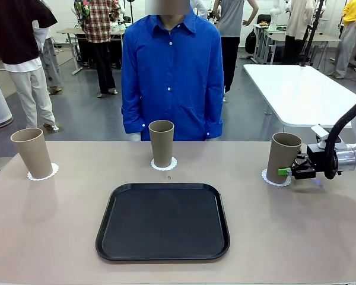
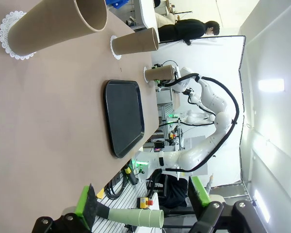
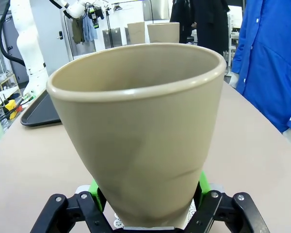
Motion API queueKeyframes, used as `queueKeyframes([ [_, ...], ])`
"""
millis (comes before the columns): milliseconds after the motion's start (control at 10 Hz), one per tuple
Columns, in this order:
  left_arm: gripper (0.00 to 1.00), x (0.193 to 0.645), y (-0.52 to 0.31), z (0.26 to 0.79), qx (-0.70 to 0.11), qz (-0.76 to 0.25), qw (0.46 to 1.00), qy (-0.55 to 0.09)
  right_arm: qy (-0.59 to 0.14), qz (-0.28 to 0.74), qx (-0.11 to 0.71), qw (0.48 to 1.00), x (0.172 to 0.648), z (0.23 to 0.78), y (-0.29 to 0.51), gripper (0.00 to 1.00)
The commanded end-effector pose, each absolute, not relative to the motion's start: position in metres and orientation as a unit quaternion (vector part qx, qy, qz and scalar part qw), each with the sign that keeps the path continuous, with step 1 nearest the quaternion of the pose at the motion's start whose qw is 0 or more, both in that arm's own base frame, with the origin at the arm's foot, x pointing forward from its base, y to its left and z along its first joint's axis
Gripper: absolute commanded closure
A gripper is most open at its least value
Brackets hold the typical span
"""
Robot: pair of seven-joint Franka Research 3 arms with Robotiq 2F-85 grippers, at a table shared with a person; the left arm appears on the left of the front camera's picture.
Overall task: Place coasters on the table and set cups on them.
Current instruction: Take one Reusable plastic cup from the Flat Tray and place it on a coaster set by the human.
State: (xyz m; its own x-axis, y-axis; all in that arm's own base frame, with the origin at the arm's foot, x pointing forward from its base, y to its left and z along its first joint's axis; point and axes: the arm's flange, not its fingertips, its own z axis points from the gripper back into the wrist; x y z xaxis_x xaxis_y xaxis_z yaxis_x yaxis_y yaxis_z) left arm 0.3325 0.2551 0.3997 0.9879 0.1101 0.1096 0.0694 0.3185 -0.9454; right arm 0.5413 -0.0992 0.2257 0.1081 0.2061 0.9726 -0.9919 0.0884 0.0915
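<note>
Three cups stand upright on the table [image 1: 320, 237], each on its own coaster: left cup [image 1: 32, 153] on the left coaster [image 1: 50, 173], middle cup [image 1: 161, 143] on the middle coaster [image 1: 164, 167] just in front of the person [image 1: 171, 71], right cup [image 1: 283, 157] on the right coaster [image 1: 274, 180]. A black tray [image 1: 162, 221] lies on the near middle of the table with nothing on it. The right gripper [image 1: 288, 171] is level with the lower part of the right cup, reaching in from the side; in the right wrist view the green pads [image 3: 94, 188] flank the cup's base, close to the wall or touching it. From the pictures I cannot tell whether the jaws clamp the cup or stand just free of it. The cup base sits down on the lace edge of its coaster, so it looks placed rather than carried. The left gripper [image 2: 143, 201] is well back from the table's work area, its fingers spread wide with nothing between them; its view looks across the table at all three cups. Judgement: the task is essentially done, all coasters laid and all cups set. What is left, as far as can be seen, is a clean release of the right cup and a pull-back of that arm without tipping the cup.
</note>
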Motion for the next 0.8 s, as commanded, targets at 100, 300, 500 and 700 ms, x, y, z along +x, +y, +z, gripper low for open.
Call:
queueKeyframes([
  [100, 0.00, 0.3319, 0.2557, 0.4019, -0.587, 0.016, 0.806, -0.081, -0.425, 0.503, 0.450, 0.603, 0.5500, 0.2227, -0.1013, 0.00],
  [300, 0.00, 0.3319, 0.2557, 0.4019, -0.587, 0.016, 0.806, -0.081, -0.424, 0.503, 0.450, 0.603, 0.5502, 0.2228, -0.1015, 0.00],
  [500, 0.00, 0.3319, 0.2557, 0.4019, -0.587, 0.016, 0.806, -0.081, -0.423, 0.504, 0.454, 0.601, 0.5505, 0.2232, -0.1010, 0.00],
  [700, 0.00, 0.3319, 0.2557, 0.4019, -0.587, 0.016, 0.806, -0.081, -0.424, 0.503, 0.455, 0.600, 0.5505, 0.2241, -0.1027, 0.00],
])
